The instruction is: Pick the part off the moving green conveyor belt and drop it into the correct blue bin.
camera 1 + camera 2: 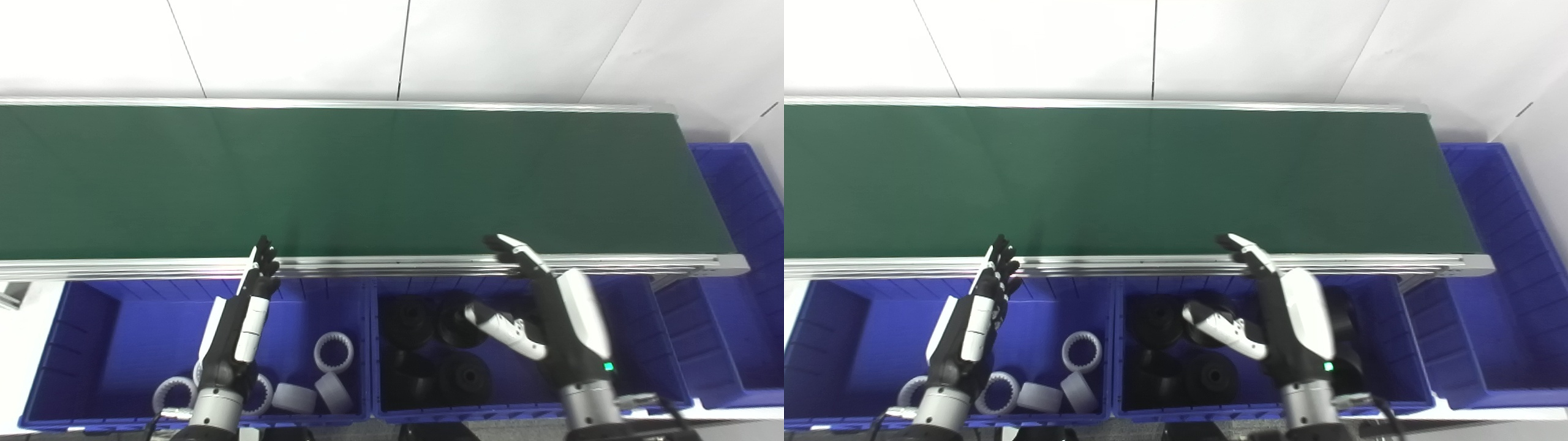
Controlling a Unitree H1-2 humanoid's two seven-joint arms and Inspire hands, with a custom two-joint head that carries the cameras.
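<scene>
The green conveyor belt [367,177] runs across the view and carries no part that I can see. My left hand [245,312] is open and empty, held edge-on above the left blue bin [92,331], its fingertips at the belt's near rail. My right hand [539,306] is open and empty above the middle blue bin [637,343], fingers reaching to the rail, thumb spread left. The left bin holds several white toothed rings [334,352]. The middle bin holds several black round parts [407,321].
A third blue bin [741,257] stands at the belt's right end and looks empty. The aluminium rail [398,264] runs along the belt's near edge between the belt and the bins. A white wall lies behind the belt.
</scene>
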